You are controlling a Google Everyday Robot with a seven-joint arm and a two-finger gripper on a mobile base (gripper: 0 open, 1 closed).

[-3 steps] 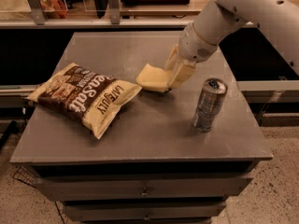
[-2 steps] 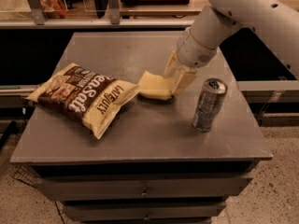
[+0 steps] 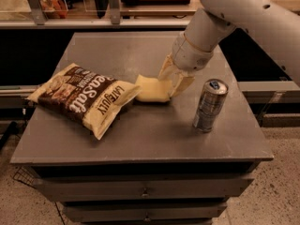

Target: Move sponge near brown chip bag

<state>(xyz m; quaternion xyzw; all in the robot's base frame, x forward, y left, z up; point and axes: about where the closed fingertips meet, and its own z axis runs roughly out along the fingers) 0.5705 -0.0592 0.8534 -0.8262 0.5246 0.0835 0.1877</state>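
Observation:
The pale yellow sponge [image 3: 151, 89] lies low on the grey table [image 3: 140, 139], its left end touching or almost touching the right corner of the brown chip bag [image 3: 82, 97]. The bag lies flat on the left half of the table, with white lettering and "LATE JULY" print. My gripper [image 3: 172, 80] comes down from the upper right on a white arm. Its cream fingers [image 3: 183, 85] are opening around the sponge's right end.
A silver drink can [image 3: 210, 105] stands upright to the right of the gripper, close to the arm. The table has drawers below its front edge. A shelf or counter with rails runs behind the table.
The gripper has carried the sponge slightly to the left, still right beside the chip bag's corner. The bag and the can have not moved.

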